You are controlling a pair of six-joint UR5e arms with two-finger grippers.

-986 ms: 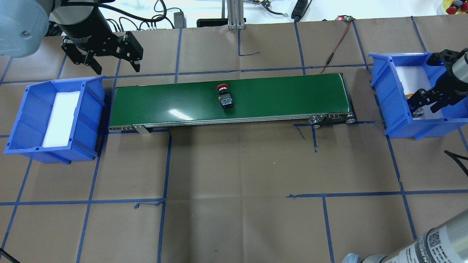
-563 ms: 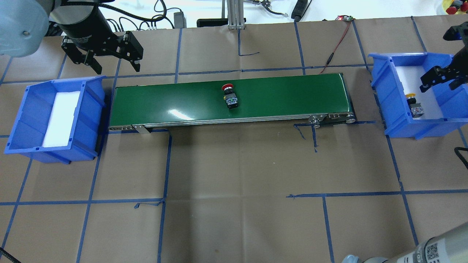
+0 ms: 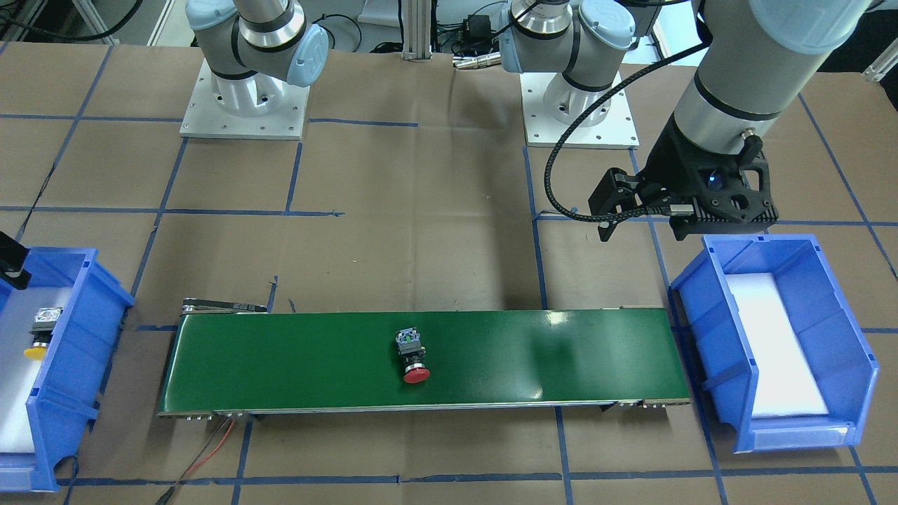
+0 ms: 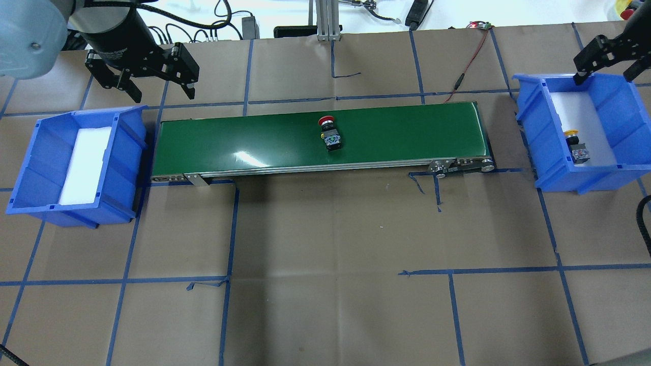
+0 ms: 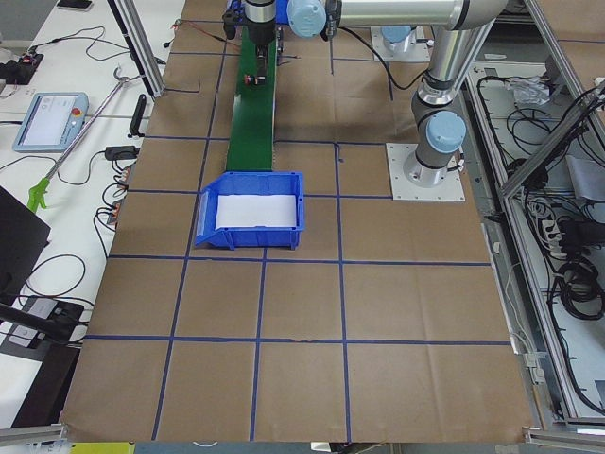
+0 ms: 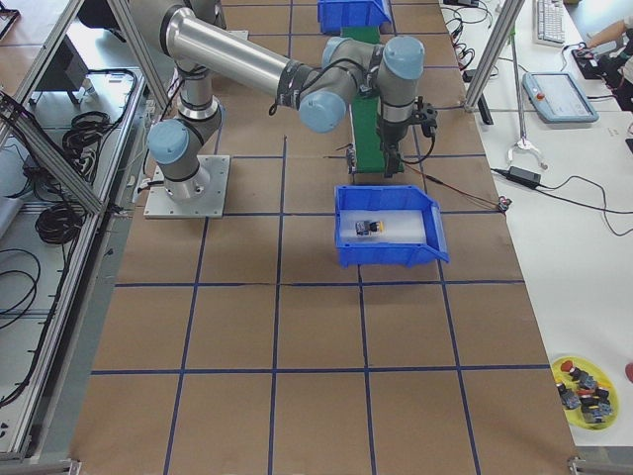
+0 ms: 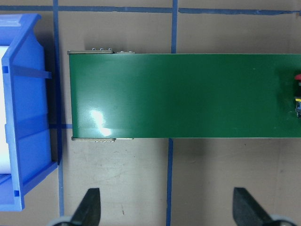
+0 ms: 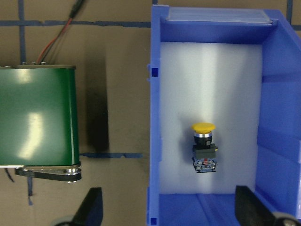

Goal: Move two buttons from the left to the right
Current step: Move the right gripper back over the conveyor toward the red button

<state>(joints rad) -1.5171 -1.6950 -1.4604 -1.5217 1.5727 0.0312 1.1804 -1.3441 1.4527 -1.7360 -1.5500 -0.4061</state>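
The red button (image 4: 329, 133) lies on its side near the middle of the green conveyor belt (image 4: 254, 142), and shows at the right edge of the left wrist view (image 7: 298, 94). The yellow button (image 4: 575, 146) lies on white foam in the right blue bin (image 4: 559, 175), seen below in the right wrist view (image 8: 204, 146). My right gripper (image 4: 605, 68) hangs open and empty above that bin's back rim. My left gripper (image 4: 155, 86) is open and empty, behind the belt's left end. The left blue bin (image 4: 129, 152) holds only white foam.
A red wire (image 4: 468, 61) runs from the belt's right end toward the table's back, where cables and a metal post stand. Both arm bases (image 3: 245, 105) sit on plates in front of the belt. A yellow dish of spare buttons (image 6: 584, 381) lies off the table's right end.
The red button has ridden rightward along the belt. My right gripper has lifted out of the right bin and moved toward the back, leaving the yellow button inside. The left arm is unmoved.
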